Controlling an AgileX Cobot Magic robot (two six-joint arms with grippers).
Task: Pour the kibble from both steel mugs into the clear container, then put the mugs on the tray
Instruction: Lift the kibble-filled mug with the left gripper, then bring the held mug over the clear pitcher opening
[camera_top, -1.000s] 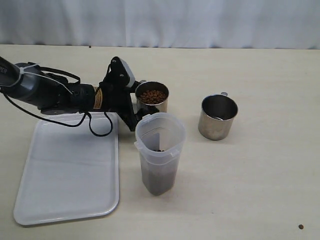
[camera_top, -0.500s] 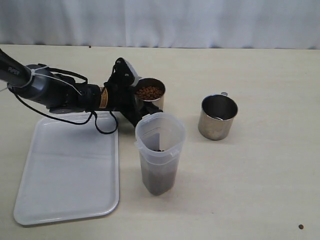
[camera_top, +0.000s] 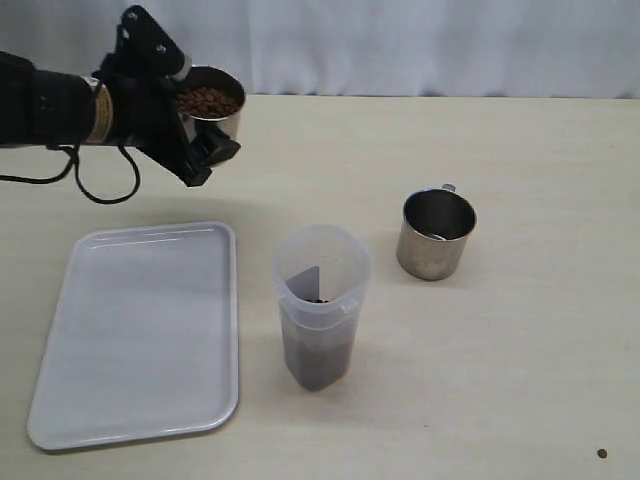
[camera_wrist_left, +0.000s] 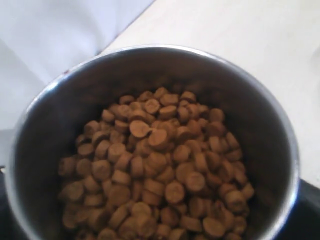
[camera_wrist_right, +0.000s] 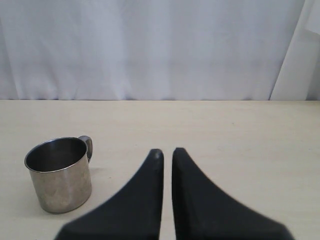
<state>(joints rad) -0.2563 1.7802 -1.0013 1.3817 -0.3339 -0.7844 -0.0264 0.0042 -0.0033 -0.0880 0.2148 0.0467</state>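
My left gripper (camera_top: 192, 138) is shut on a steel mug (camera_top: 222, 112) full of brown kibble (camera_top: 207, 101), held upright high above the table's far left. The left wrist view looks straight into this mug (camera_wrist_left: 282, 135) at its kibble (camera_wrist_left: 155, 165); the fingers are hidden there. The clear container (camera_top: 321, 285) stands in the middle with kibble (camera_top: 317, 355) in its lower part. The second steel mug (camera_top: 434, 235) stands empty to its right and shows in the right wrist view as mug (camera_wrist_right: 60, 175). The white tray (camera_top: 135, 330) lies bare at left. My right gripper (camera_wrist_right: 167, 152) is shut and holds nothing.
One stray pellet (camera_top: 601, 454) lies near the front right corner. A black cable (camera_top: 100, 185) loops below the left arm. A white curtain (camera_top: 400, 45) closes off the far edge of the table.
The left arm has lifted the full mug from the table beside the container, up and to the far left. The container, the empty mug and the tray have stayed put.
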